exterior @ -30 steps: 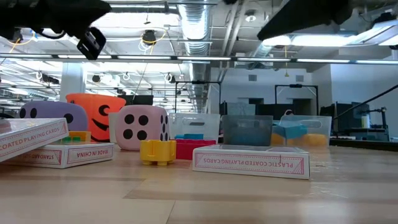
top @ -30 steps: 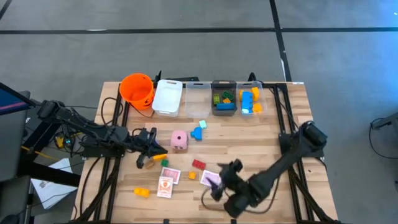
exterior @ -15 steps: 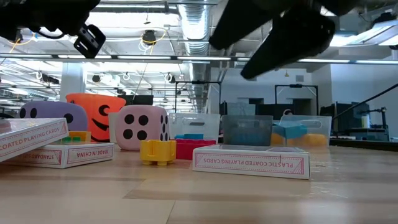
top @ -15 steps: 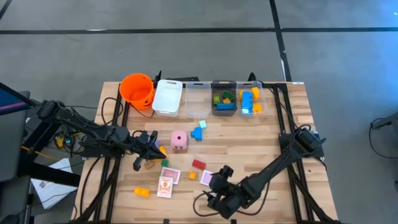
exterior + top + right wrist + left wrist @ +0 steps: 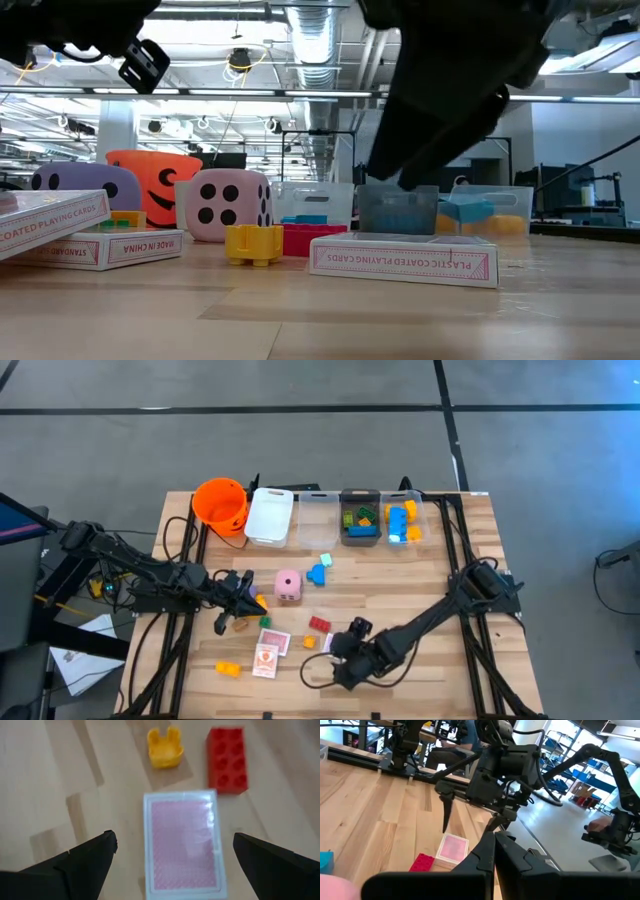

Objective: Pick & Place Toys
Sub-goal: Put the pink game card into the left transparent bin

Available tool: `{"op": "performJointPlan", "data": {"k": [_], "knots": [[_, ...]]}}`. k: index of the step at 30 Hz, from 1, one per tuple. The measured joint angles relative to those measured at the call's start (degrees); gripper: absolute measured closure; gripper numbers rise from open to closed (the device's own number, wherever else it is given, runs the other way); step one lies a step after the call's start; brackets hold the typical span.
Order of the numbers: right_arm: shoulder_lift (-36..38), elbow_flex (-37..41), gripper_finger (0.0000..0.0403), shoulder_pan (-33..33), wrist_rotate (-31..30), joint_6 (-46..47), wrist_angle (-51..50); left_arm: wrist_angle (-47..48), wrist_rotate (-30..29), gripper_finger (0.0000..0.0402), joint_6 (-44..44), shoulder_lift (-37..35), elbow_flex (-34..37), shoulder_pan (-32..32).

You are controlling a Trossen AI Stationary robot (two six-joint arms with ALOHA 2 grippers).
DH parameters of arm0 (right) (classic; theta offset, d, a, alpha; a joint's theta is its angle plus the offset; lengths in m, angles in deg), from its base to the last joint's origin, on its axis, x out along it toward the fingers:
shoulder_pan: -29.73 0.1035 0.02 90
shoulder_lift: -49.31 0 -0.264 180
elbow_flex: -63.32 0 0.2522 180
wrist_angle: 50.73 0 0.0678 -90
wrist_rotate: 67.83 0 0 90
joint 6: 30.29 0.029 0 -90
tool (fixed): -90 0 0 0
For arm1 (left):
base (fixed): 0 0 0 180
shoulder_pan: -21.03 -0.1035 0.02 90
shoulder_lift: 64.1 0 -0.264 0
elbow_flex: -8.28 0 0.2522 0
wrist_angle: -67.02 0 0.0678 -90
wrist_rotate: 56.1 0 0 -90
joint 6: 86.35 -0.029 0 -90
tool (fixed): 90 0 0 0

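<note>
Table (image 5: 430, 575) of pale wood fills the centre of the high view. At centre left, the left end effector (image 5: 222, 622) hangs above the table with fingers together, holding nothing, near the pink die (image 5: 288, 585). Lower centre, loose toys lie: a red brick (image 5: 319, 624), a small orange piece (image 5: 309, 642) and a pink card pack (image 5: 182, 842). The right end effector (image 5: 338, 650) hovers directly over that pack, fingers (image 5: 85, 857) spread wide on either side, not touching it.
</note>
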Motion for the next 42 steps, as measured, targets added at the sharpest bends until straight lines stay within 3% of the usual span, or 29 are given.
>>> {"op": "performJointPlan", "data": {"k": [17, 42], "knots": [[0.0, 0.0, 0.0003, -6.3, 12.6, -6.0, -0.5, 0.1, 0.3, 0.0402, 0.0, 0.0, 0.0, 0.0], [0.1, 0.0, 0.0003, -5.2, 12.5, -5.6, -3.8, 0.1, 0.3, 0.0402, 0.0, 0.0, 0.0, 0.0]]}}
